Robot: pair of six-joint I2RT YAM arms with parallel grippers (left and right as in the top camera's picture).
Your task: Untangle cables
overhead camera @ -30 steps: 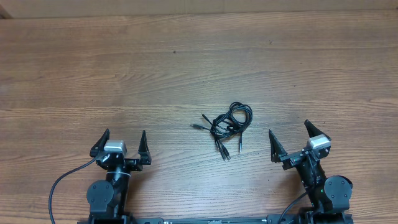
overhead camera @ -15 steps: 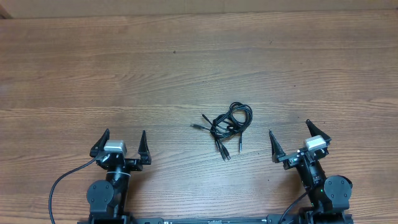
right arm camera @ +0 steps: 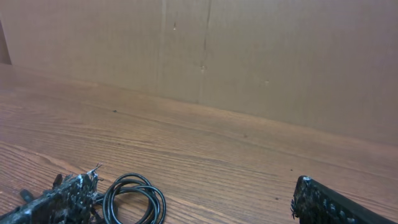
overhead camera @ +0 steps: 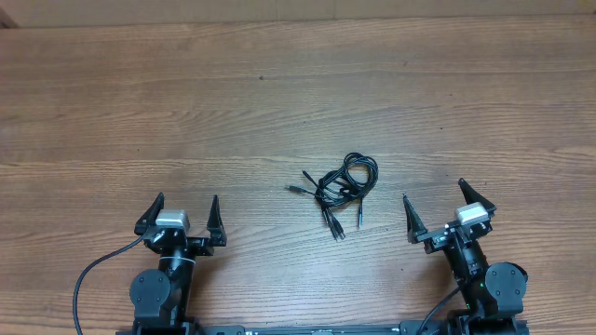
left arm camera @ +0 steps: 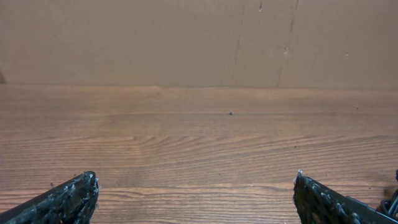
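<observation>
So the cables (overhead camera: 340, 189) sit in one little black knot a bit right of centre in the overhead frame, on the bare wooden table (overhead camera: 279, 84). A couple of round loops bunch at the upper right of the clump, and a few loose plug ends poke out to the left and downward. It looks like they've been dropped there on purpose, roughly between the two arms so either one can get at them.

The left gripper (overhead camera: 186, 199) is parked at the lower left and the right gripper (overhead camera: 432, 191) at the lower right. Both have their jaws spread wide with nothing in them and neither touches the bundle. It reads like a ready pose, with the untangling not begun.

The right one is nearer the clump, and its wrist view has a loop in the lower left corner (right arm camera: 134, 196). Behind the table is plain brown cardboard (left arm camera: 186, 43). No brand, label or writing can be read anywhere.
</observation>
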